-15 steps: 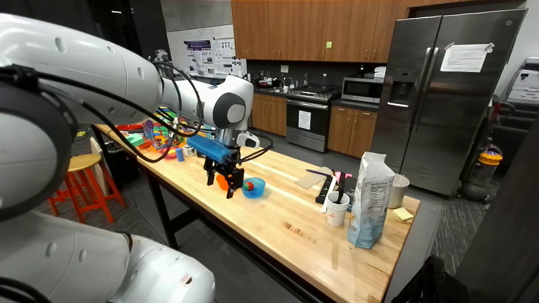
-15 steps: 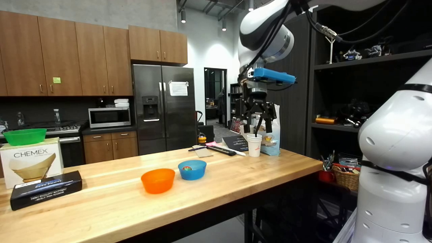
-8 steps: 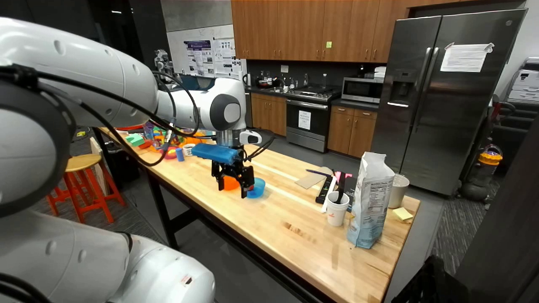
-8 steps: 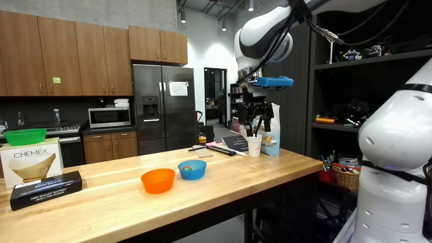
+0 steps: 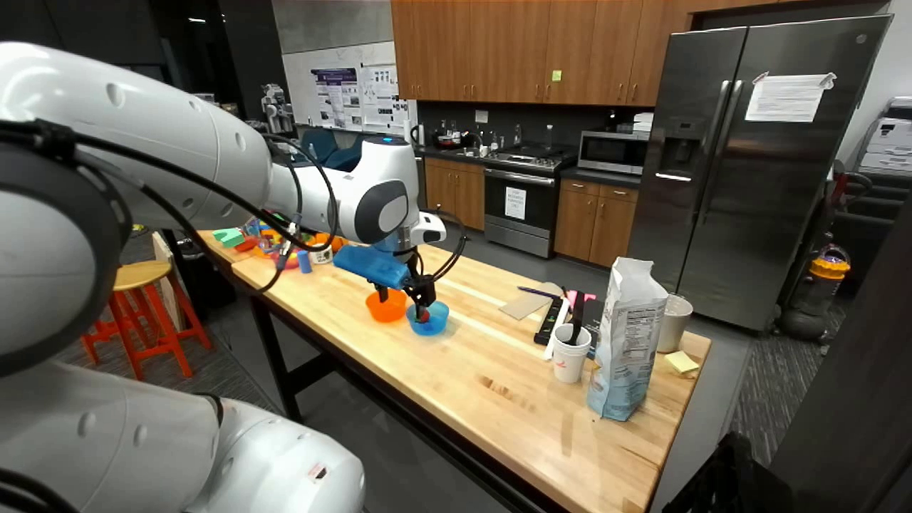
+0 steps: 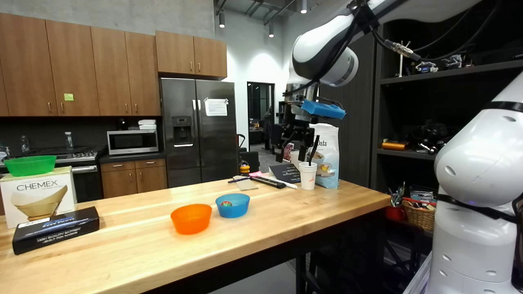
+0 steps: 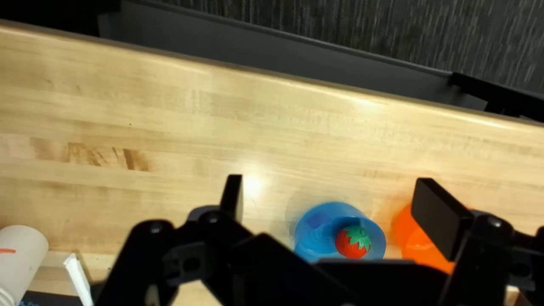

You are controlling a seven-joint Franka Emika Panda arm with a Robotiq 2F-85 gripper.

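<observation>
My gripper (image 7: 331, 182) is open, its two black fingers wide apart with nothing between them, and it hangs above the table. Below it in the wrist view stands a blue bowl (image 7: 314, 238) holding a red toy strawberry (image 7: 352, 246) with a green leafy top; the gripper body hides the bowl's near edge. Beside that bowl is an orange bowl (image 7: 418, 244), partly covered by the right finger. Both exterior views show the blue bowl (image 6: 233, 210) and the orange bowl (image 6: 191, 220) side by side. One finger overlaps the strawberry (image 5: 424, 318) in an exterior view.
White paper cups (image 6: 307, 177) with a black utensil stand before an oats bag (image 6: 329, 155). A green bowl (image 6: 30, 165) rests on a Chemex box (image 6: 39, 200), near a flat black box (image 6: 57, 229). Colourful toys lie at the table's far end.
The arm has shifted across the table, so the gripper now overlaps the bowls' back part in an exterior view. Its wrist has turned slightly. The jaws stayed wide, and both bowls are where they were.
</observation>
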